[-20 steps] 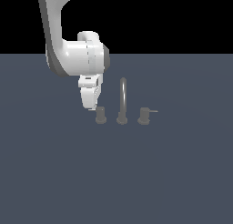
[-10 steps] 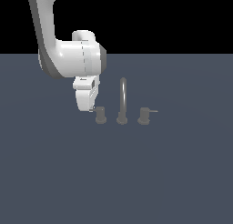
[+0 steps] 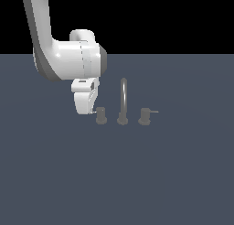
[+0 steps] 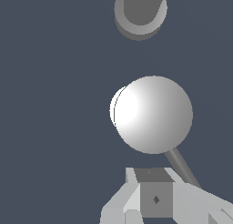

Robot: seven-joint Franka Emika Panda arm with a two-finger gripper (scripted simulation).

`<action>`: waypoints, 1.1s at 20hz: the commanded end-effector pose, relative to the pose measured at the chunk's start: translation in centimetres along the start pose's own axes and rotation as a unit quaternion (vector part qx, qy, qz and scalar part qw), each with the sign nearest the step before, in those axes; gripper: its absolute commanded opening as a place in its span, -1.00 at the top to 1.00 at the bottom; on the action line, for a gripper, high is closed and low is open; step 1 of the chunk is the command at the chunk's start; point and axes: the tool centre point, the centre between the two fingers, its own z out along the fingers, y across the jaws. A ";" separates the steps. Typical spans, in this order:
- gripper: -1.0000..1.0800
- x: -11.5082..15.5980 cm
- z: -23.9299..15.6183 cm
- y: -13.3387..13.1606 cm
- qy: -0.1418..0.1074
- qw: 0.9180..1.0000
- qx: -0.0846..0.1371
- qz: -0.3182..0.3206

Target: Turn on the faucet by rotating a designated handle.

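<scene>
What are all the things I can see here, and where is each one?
spout: 1, dull grey, tall thin arch, middle of the faucet set.
handle: 1, grey knob on the exterior view's left of the spout, right beside the gripper.
twin handle: 1, grey knob on the exterior view's right of the spout, thin pin pointing right.
surface: 1, dark blue-grey, under everything.
arm: 1, white and grey, coming down from the upper left.
gripper: 1, white, low beside the handle; whether its fingers are open is unclear.
</scene>
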 end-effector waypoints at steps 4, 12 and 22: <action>1.00 0.5 -0.1 2.6 0.004 1.000 -0.011 -0.001; 1.00 1.7 -0.1 3.4 0.002 1.000 -0.009 -0.004; 1.00 3.7 -0.1 4.0 0.000 1.000 -0.009 -0.010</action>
